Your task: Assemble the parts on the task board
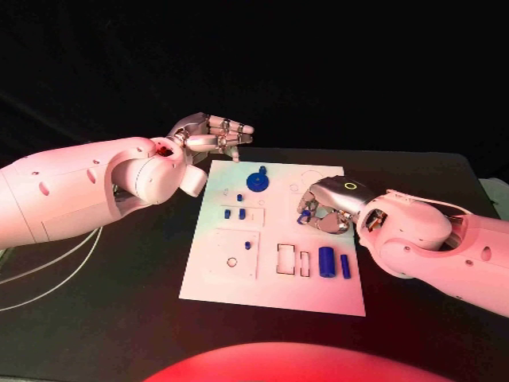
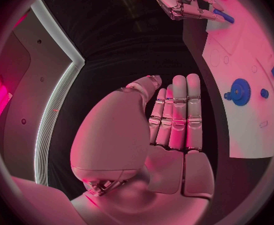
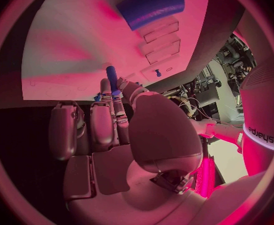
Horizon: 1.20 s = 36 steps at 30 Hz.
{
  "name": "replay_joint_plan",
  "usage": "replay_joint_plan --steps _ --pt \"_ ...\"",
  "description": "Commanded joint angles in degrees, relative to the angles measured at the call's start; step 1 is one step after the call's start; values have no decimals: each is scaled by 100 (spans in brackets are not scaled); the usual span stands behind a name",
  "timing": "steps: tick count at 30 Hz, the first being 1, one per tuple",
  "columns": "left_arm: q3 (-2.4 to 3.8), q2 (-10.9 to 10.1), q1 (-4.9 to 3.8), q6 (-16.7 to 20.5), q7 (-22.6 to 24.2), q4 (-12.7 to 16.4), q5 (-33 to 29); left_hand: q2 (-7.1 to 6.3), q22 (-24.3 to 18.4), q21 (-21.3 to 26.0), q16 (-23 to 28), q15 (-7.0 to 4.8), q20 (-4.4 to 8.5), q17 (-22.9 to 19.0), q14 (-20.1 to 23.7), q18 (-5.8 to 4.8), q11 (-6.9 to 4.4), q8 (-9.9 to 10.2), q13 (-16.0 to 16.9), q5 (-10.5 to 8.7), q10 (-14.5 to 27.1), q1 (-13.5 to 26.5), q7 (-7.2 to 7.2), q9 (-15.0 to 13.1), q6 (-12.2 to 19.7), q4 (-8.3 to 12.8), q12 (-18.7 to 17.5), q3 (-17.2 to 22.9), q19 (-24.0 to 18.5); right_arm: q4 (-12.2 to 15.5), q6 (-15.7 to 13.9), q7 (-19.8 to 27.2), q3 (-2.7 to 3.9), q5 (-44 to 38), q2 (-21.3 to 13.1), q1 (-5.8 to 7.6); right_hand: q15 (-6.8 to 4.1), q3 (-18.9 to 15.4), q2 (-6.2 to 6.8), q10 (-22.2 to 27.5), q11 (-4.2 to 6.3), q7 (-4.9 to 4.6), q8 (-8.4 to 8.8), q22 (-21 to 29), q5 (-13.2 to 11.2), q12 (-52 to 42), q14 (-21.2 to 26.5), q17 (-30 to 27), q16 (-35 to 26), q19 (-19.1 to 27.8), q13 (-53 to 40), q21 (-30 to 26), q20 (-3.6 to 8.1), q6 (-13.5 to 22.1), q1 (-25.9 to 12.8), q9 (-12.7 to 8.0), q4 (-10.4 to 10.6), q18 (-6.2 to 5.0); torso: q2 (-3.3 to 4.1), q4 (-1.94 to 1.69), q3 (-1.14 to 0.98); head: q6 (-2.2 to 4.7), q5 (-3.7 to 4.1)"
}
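Note:
The white task board lies in the middle of the black table. My right hand hovers over the board's right side and pinches a small blue peg between thumb and a fingertip; the peg shows just under that hand. My left hand sits off the board's far left corner, fingers straight and side by side, holding nothing. A blue gear stands near the far edge. Two blue cylinders lie by rectangular slots near the front, and small blue pieces stand mid-board.
Pale cables trail over the table at the left beside my left arm. A white object sits at the table's right edge. Bare black table lies in front of the board.

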State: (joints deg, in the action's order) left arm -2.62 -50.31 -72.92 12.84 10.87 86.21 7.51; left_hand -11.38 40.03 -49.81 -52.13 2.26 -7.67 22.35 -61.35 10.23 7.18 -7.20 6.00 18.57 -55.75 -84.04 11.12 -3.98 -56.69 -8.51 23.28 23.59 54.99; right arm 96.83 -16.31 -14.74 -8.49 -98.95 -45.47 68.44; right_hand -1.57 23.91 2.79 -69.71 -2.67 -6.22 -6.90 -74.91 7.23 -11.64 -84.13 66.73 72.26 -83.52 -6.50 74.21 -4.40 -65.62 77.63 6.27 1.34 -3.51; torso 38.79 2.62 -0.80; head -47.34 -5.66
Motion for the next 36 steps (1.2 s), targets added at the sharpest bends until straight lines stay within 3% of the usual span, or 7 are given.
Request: replay_joint_plan --steps 1,8,12,18,23,27,36 --pt "2 19 -2 -88 21 -12 21 23 -5 29 27 34 -8 -6 -22 39 -9 3 -5 -19 49 19 -22 -4 30 -3 29 -33 30 83 -328 82 10 9 -40 19 -26 99 -28 -38 6 -9 -93 -798 33 31 -188 -16 15 -13 2 29 21 -36 98 203 -61 15 -2 1 -1 17 11" --pt "2 26 -1 -81 11 -34 21 23 -5 29 27 34 -8 -6 -22 39 -9 3 -5 -19 49 19 -22 -4 30 -3 29 -33 30 309 -354 93 36 167 -171 79 -20 173 10 -46 -4 -29 -106 -804 49 63 -181 -38 1 -10 6 25 16 -36 114 238 -142 14 10 -11 -3 35 -1" --pt "2 25 -1 -74 4 -44 21 23 -5 29 27 34 -8 -6 -22 39 -9 3 -5 -19 49 19 -22 -4 30 -3 29 -33 30 571 -385 117 58 407 -328 184 -13 211 33 -47 -15 -46 -106 -811 66 88 -176 -52 -7 -11 10 29 12 -27 113 256 -185 15 8 -4 8 36 -27" --pt "2 29 -1 -67 3 -58 21 26 -7 31 28 33 -6 -7 -21 40 -9 3 -6 -18 52 10 -22 -4 32 3 31 -30 32 938 -441 191 88 663 -428 276 -1 203 84 -44 -28 -55 -107 -817 67 118 -175 -56 -9 -11 14 31 4 -22 55 275 -197 16 2 1 2 32 -92" --pt "2 52 0 -77 5 -67 21 26 -7 31 28 33 -6 -8 -21 40 -10 3 -6 -18 53 8 -22 -4 32 4 31 -29 33 1102 -431 276 93 767 -235 292 3 197 100 -39 -33 -56 -104 -813 68 135 -172 -69 -17 -5 17 17 -1 -16 22 284 -195 14 5 -9 -1 9 -221" --pt "1 71 0 -78 8 -79 21 26 -7 31 28 33 -6 -8 -21 40 -10 3 -6 -18 53 8 -22 -4 32 4 31 -29 33 1122 -394 335 79 746 42 265 4 197 101 -38 -34 -57 -103 -811 69 138 -172 -68 -16 -2 17 11 -1 -14 16 285 -194 12 5 0 3 -36 -376" --pt "1 114 1 -78 13 -94 20 26 -7 31 28 33 -6 -8 -21 40 -10 3 -6 -18 53 8 -22 -4 32 4 31 -29 33 848 -221 412 -3 574 690 10 5 197 102 -36 -35 -58 -101 -818 71 144 -173 -62 -11 -8 18 25 -2 -10 8 287 -193 16 11 -11 14 -135 -608"
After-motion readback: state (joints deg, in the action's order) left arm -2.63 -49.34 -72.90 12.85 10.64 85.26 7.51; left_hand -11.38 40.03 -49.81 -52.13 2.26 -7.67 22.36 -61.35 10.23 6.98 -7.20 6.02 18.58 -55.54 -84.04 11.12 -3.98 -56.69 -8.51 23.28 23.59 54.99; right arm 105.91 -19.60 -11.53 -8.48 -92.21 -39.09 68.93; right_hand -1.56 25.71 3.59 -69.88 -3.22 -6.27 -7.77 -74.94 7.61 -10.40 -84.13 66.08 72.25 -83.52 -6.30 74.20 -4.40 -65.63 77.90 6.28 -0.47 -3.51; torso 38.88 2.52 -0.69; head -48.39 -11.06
